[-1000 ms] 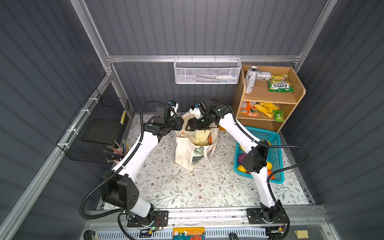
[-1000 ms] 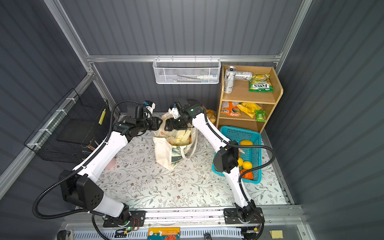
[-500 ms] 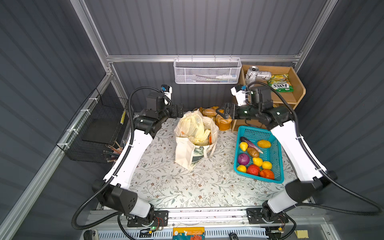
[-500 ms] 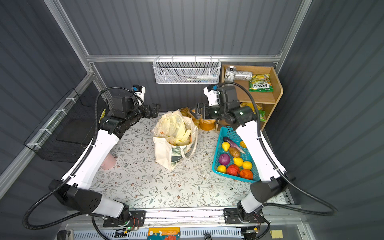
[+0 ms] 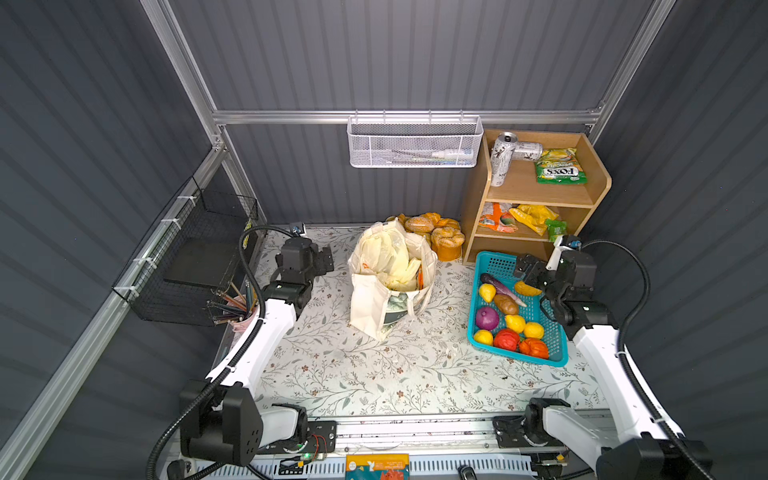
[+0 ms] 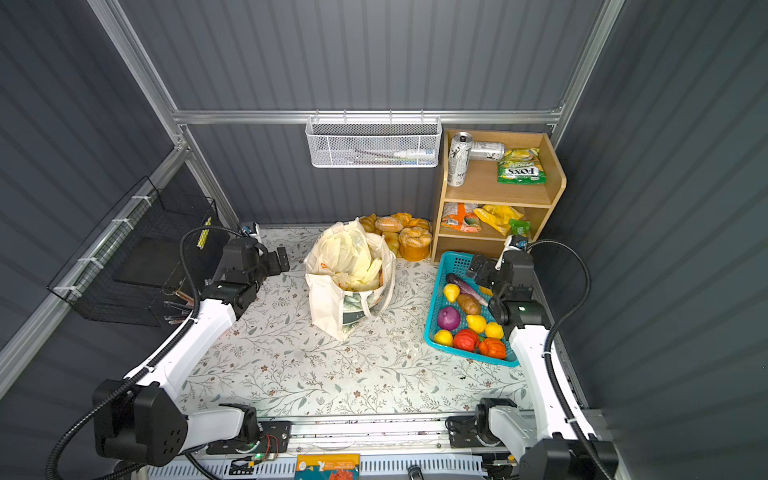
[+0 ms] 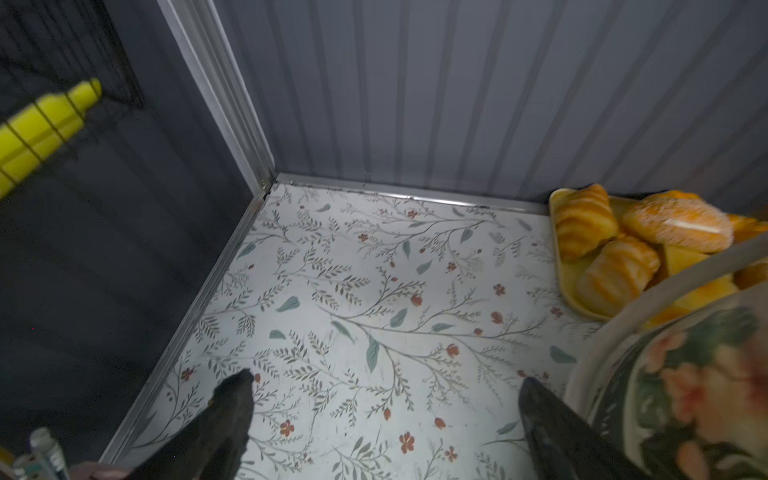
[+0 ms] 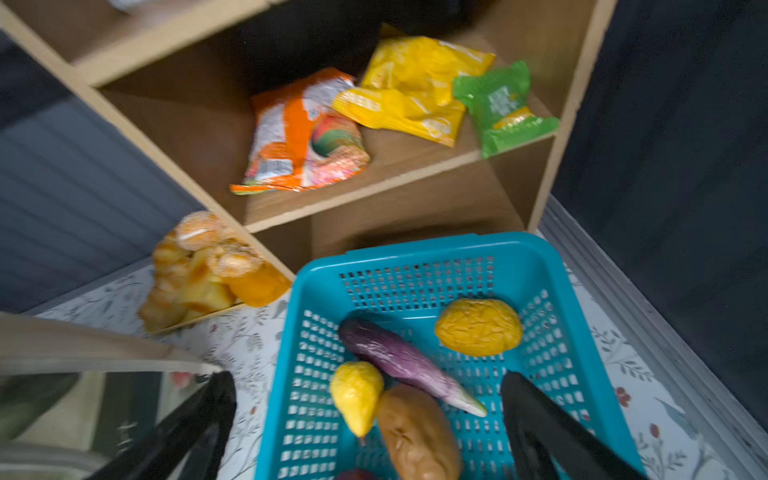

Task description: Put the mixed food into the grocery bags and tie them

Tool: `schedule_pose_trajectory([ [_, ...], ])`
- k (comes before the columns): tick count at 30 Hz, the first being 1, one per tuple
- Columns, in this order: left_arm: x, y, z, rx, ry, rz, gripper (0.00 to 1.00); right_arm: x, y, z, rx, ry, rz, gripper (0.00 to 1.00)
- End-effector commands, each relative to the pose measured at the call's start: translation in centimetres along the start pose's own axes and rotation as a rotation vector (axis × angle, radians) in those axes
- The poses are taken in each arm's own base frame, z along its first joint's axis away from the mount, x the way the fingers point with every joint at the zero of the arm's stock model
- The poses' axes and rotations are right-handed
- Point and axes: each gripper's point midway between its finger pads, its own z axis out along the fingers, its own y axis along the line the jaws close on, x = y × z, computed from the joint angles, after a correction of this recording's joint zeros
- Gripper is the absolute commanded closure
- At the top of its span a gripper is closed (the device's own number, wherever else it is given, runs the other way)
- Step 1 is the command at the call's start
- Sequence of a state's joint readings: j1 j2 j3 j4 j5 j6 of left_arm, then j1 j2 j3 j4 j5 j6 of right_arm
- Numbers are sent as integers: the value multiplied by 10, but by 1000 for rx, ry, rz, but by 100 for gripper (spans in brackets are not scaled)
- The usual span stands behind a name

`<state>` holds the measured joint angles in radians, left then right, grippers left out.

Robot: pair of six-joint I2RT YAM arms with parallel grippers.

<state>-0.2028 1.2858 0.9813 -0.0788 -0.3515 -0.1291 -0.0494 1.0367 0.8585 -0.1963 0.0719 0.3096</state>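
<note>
A beige canvas tote (image 5: 374,309) (image 6: 328,303) stands mid-table, and a cream-yellow plastic bag (image 5: 384,253) (image 6: 345,253) bulges out of its mouth. My left gripper (image 5: 328,259) (image 7: 386,390) hangs open and empty, left of the tote and apart from it. Over the far end of the turquoise basket (image 5: 557,345) (image 8: 419,249), my right gripper (image 5: 527,270) (image 8: 368,380) is open and empty. A purple eggplant (image 8: 399,359), a purple onion (image 5: 486,318) and other toy produce lie in that basket. An orange packet (image 8: 303,137) and a green FOX'S packet (image 5: 559,168) lie on the shelf.
A wooden shelf unit (image 5: 536,195) with two cans (image 5: 500,160) stands at the back right. Beside it is a yellow tray of bread rolls (image 5: 436,232) (image 7: 569,274). A white mesh basket (image 5: 413,143) hangs on the back wall, a black wire basket (image 5: 195,257) on the left wall.
Both grippers let go of the bag top, opened, and pulled apart: the left arm back to the left, the right arm out over the turquoise basket.
</note>
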Motion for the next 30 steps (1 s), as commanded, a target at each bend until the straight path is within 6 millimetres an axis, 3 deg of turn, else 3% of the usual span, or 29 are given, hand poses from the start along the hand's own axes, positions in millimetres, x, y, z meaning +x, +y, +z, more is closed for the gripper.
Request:
schedule_pose_trajectory([
  [1,-17,16,-6,-83,-157,35,0,-11,-12,15,62,-120,-76,1],
  [8,48,47,4,-221,-104,80,0,30,-25,39,63,-152,-150,1],
  [15,116,37,38,-164,-83,88,0,69,-24,56,-7,-179,-204,1],
  [24,149,13,62,-28,-147,152,0,96,-20,70,-93,-302,-238,1],
  [30,158,10,75,24,-91,151,0,104,-16,86,-128,-155,-242,1],
])
